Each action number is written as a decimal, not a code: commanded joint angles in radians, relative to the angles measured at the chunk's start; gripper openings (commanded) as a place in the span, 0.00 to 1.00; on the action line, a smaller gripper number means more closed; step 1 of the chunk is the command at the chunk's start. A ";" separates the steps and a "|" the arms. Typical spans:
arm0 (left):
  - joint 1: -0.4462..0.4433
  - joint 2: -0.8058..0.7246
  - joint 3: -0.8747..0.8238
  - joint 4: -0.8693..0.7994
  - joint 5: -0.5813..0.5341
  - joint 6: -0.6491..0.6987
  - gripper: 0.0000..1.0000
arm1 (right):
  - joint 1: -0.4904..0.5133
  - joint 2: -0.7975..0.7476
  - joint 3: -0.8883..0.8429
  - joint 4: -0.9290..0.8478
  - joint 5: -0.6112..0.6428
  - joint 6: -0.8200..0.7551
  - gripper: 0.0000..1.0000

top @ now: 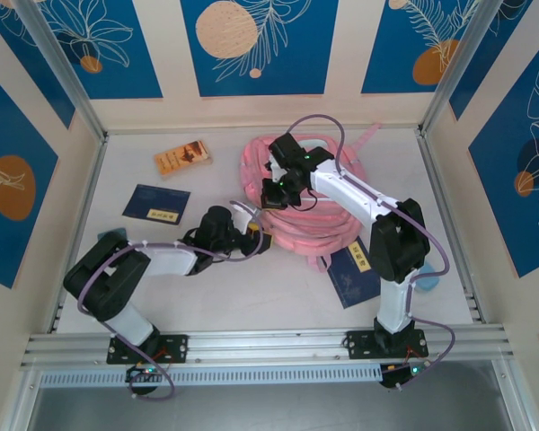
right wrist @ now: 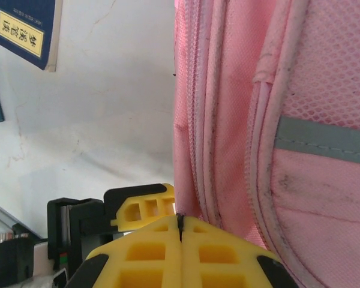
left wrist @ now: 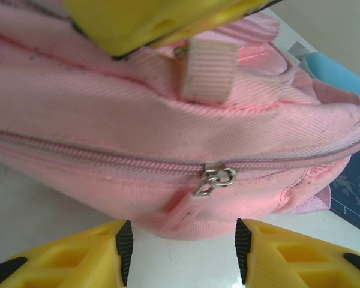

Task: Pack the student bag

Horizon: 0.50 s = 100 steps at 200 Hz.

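Observation:
The student bag [top: 310, 211], a big soft pink backpack, lies flat mid-table. In the left wrist view its side faces me, with a shut zip and a metal zipper pull [left wrist: 216, 180] carrying a pink fabric tab. My left gripper [left wrist: 180, 240] stands open right in front of that pull, nothing between its pads [left wrist: 125, 246], at the bag's near left edge [top: 262, 241]. My right gripper [right wrist: 181, 217] is shut, its tips pinching the pink fabric at the bag's edge, on the bag's left side [top: 271, 193]. A pale webbing tab [left wrist: 209, 69] hangs just below its yellow fingers [left wrist: 144, 21].
A navy booklet [top: 155, 202] lies left of the bag and another [top: 355, 274] by its near right corner. An orange-brown book [top: 182, 158] sits at the back left. A teal object [top: 428, 283] rests beside the right arm. Patterned walls close in the table.

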 commanded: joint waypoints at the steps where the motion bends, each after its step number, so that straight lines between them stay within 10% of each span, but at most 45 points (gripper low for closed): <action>1: -0.021 0.026 0.016 0.064 0.019 0.062 0.48 | -0.009 -0.059 -0.002 0.041 -0.091 0.037 0.00; 100: -0.021 0.024 0.030 0.085 -0.070 0.071 0.05 | -0.024 -0.074 -0.030 0.044 -0.090 0.054 0.00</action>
